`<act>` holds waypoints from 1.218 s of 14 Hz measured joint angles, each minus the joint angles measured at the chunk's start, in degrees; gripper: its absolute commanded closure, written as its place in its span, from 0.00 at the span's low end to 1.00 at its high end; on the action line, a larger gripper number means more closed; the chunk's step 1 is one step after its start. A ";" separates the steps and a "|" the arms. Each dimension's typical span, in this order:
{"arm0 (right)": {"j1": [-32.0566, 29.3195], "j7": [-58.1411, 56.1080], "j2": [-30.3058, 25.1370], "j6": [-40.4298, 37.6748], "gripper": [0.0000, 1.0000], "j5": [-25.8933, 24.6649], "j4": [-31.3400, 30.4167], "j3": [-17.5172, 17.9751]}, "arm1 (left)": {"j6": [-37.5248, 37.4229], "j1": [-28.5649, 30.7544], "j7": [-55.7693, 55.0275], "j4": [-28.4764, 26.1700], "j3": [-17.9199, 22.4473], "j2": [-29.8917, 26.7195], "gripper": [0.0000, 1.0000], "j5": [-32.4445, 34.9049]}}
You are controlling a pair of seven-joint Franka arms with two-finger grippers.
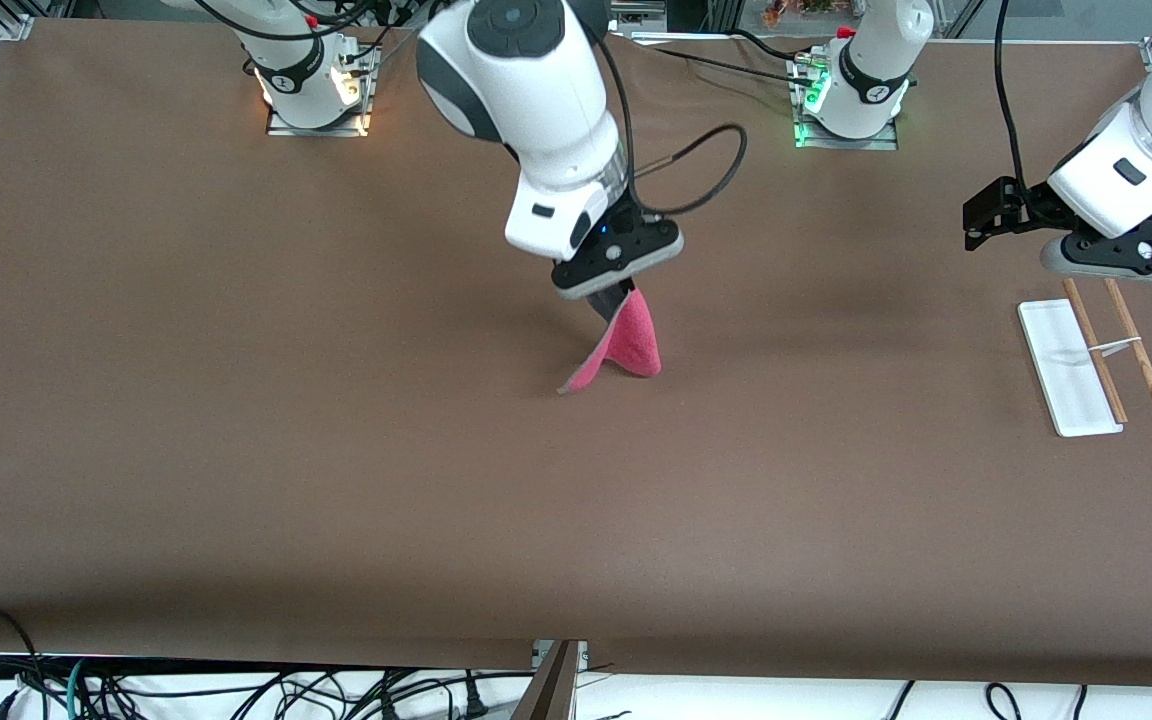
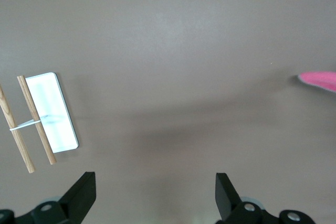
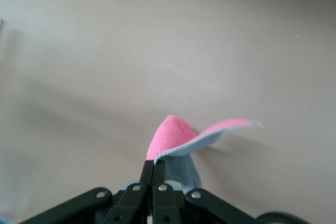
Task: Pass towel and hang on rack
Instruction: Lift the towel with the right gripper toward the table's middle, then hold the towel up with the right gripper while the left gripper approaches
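Over the brown table's (image 1: 236, 400) middle, right gripper (image 1: 614, 303) pinches the pink-red, grey-backed fabric towel (image 1: 631, 340), its lower edge hanging clear of it. Toward three o'clock from it, left gripper (image 2: 155, 190) waits wide open above the white-based, wooden-rod rack (image 1: 1071, 365).

The towel (image 1: 626, 345) hangs from the right gripper (image 1: 612, 300) over the middle of the table (image 1: 236, 400), its lower corner hanging clear of the surface. The rack (image 1: 1086, 365) lies flat at the left arm's end, under the left gripper (image 2: 155, 195).

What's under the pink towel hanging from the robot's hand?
Only bare brown table shows beneath the towel, pinched in the right gripper. Its lowest corner hangs well clear of the table. The spot under its fold is hidden.
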 measured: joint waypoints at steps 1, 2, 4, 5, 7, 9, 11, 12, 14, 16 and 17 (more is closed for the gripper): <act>1.05 0.00 -0.46 0.00 1.00 0.00 0.00 0.02 | -0.01 -0.02 0.00 0.00 -0.07 0.52 0.00 0.00; 2.36 0.00 -0.77 0.00 1.00 0.00 0.00 0.03 | 0.20 -0.09 0.00 0.02 -0.17 1.02 0.00 0.00; 4.77 0.15 -1.00 0.04 1.00 0.00 0.00 0.02 | 1.81 -0.28 0.00 -0.13 -0.26 1.87 0.00 0.00; 5.50 0.21 -1.05 0.15 1.00 0.00 0.01 0.01 | 2.47 -0.41 0.00 -0.78 -0.31 2.46 0.00 0.00; 5.81 0.21 -1.51 0.44 1.00 0.00 0.03 -0.06 | 3.62 -0.47 0.49 -2.34 -0.34 4.17 0.00 0.00; 5.71 0.21 -2.07 0.45 1.00 0.00 0.03 -0.38 | 6.06 -0.43 5.44 -3.36 -0.23 5.94 0.00 0.00; 5.68 0.10 -2.27 0.56 1.00 0.00 0.03 -0.46 | 10.93 -0.36 10.67 -5.19 0.48 7.38 0.00 -0.19; 5.68 -0.29 -2.26 0.68 1.00 0.00 0.03 -0.46 | 13.25 -0.28 12.95 -6.48 1.09 8.00 0.00 -0.95; 5.68 -2.18 -2.26 0.80 1.00 0.00 0.02 -0.47 | 17.40 -0.07 21.09 -10.11 1.81 9.17 0.00 -5.23; 5.68 -4.27 -2.26 0.86 1.00 0.00 0.02 -0.51 | 24.02 -0.04 29.45 -14.46 1.97 10.97 0.00 -10.99; 5.67 -5.37 -2.27 0.99 1.00 0.00 0.02 -0.55 | 27.28 -0.06 32.92 -16.55 1.94 11.98 0.00 -13.51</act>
